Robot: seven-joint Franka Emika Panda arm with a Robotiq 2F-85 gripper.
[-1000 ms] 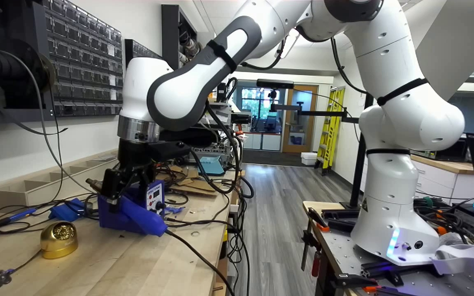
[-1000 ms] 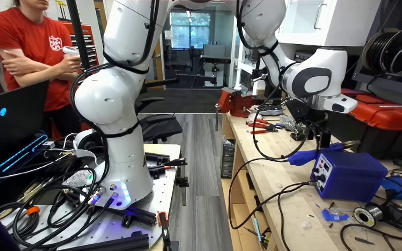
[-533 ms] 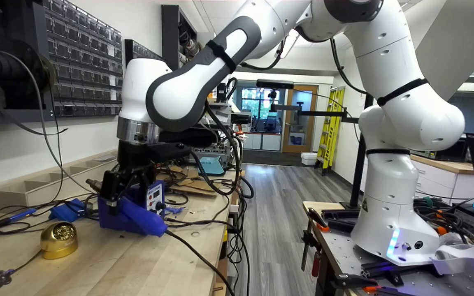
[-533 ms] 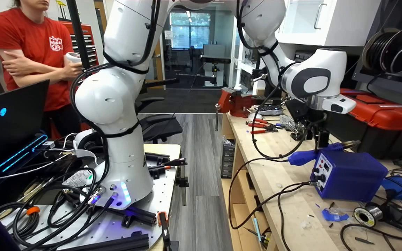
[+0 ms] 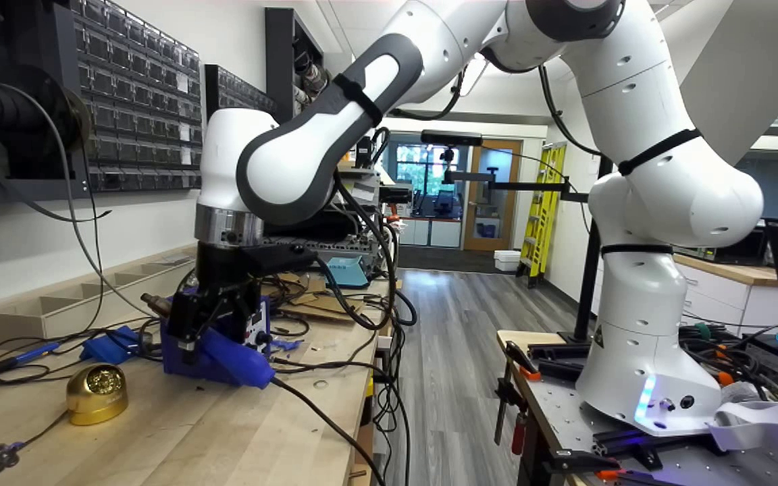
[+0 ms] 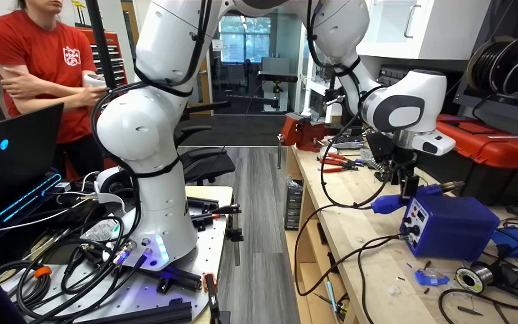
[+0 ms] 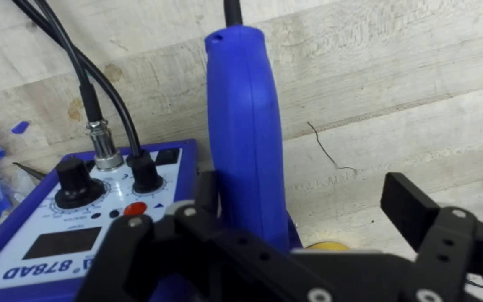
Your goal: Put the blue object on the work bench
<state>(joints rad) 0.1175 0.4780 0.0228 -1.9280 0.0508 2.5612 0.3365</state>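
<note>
The blue object is a smooth blue hot-air handle with a black cable. In both exterior views the handle (image 5: pixel 237 361) (image 6: pixel 386 204) rests against a blue soldering station (image 5: pixel 174 358) (image 6: pixel 459 229) on the work bench (image 5: pixel 227 439) (image 6: pixel 389 279), which has a light wooden top. My gripper (image 5: pixel 217 334) (image 6: pixel 407 186) is low over the handle. In the wrist view the gripper (image 7: pixel 308 201) is wide open. The handle (image 7: pixel 245 126) lies between the fingers, close beside the left finger and far from the right one. The handle's nozzle end is hidden by the gripper there.
A gold tip cleaner (image 5: pixel 97 398) stands near the station. A solder spool (image 6: pixel 474 276), blue scraps and cables lie around it. A red-lidded toolbox (image 6: pixel 493 153) stands behind the gripper. Red pliers (image 6: pixel 337 163) and a red vise (image 6: pixel 304 132) are farther along the bench.
The gripper and wrist have moved down toward the handle, and slightly left in an exterior view. The handle and station have not moved.
</note>
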